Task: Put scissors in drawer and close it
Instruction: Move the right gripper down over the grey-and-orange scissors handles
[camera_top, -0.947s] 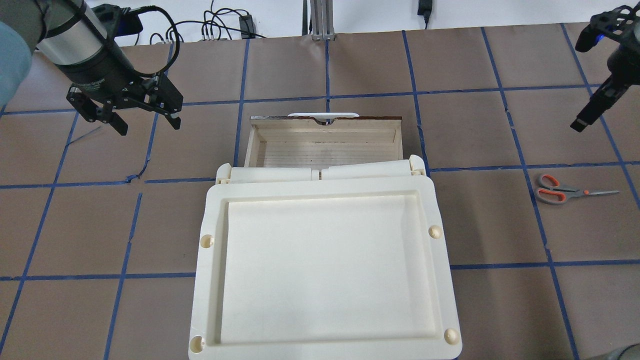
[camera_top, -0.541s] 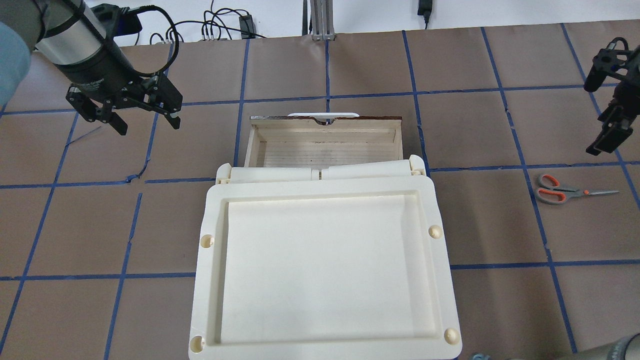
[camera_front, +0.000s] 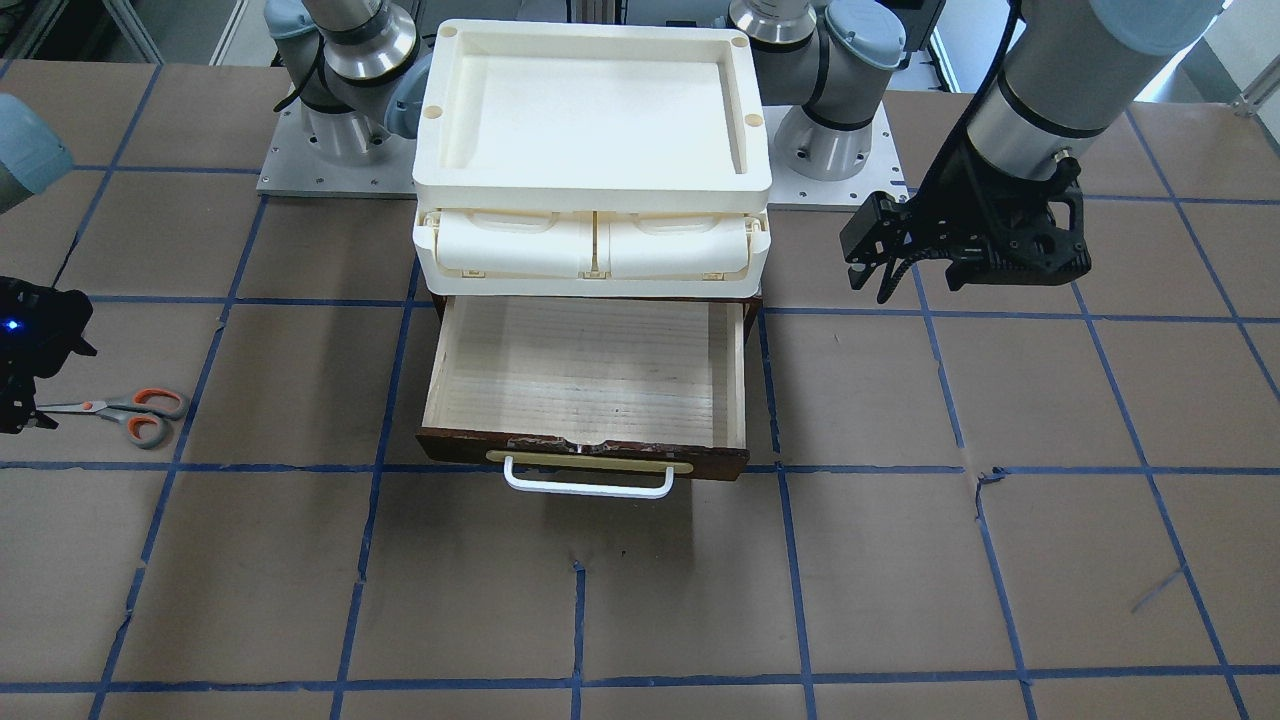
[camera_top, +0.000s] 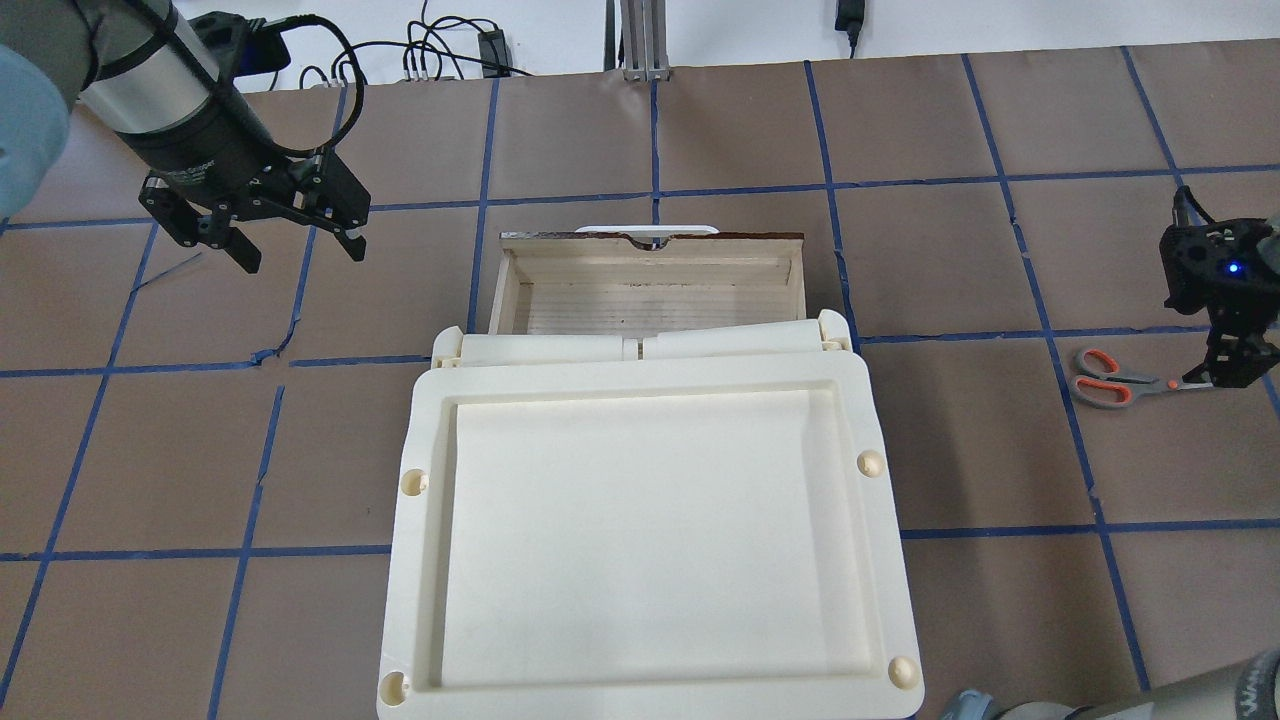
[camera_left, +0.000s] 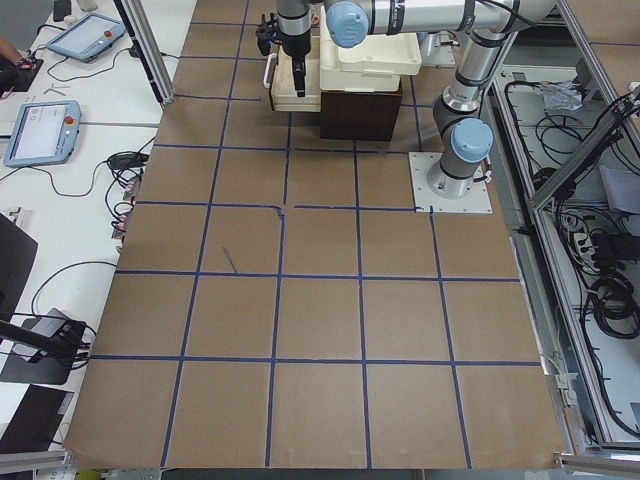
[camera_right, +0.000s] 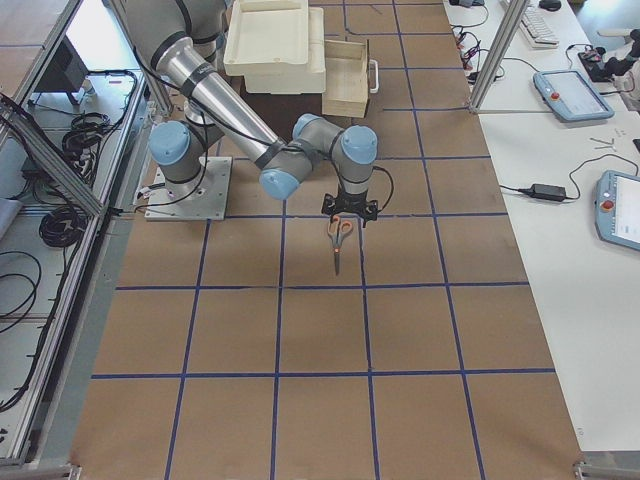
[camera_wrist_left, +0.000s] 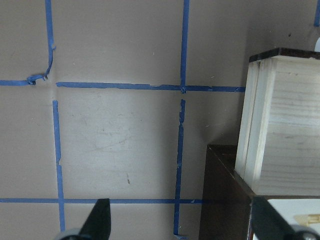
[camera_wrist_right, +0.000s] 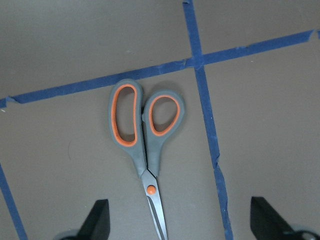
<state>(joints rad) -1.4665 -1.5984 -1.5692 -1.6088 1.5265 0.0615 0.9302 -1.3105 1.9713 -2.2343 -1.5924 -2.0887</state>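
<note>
The scissors lie flat on the brown table at the far right, handles toward the drawer unit; they also show in the front view and the right wrist view. My right gripper is open over their blade end, with the blades running between its fingers. The drawer is pulled out and holds nothing; its pale wood floor is bare. My left gripper is open and empty, hovering left of the drawer, whose side wall shows in the left wrist view.
A cream plastic unit with a tray top sits over the drawer's cabinet. Blue tape lines grid the table. Cables lie along the far edge.
My right gripper has come down and toward the robot, from well behind the scissors to over their blade end. The left arm has barely moved.
</note>
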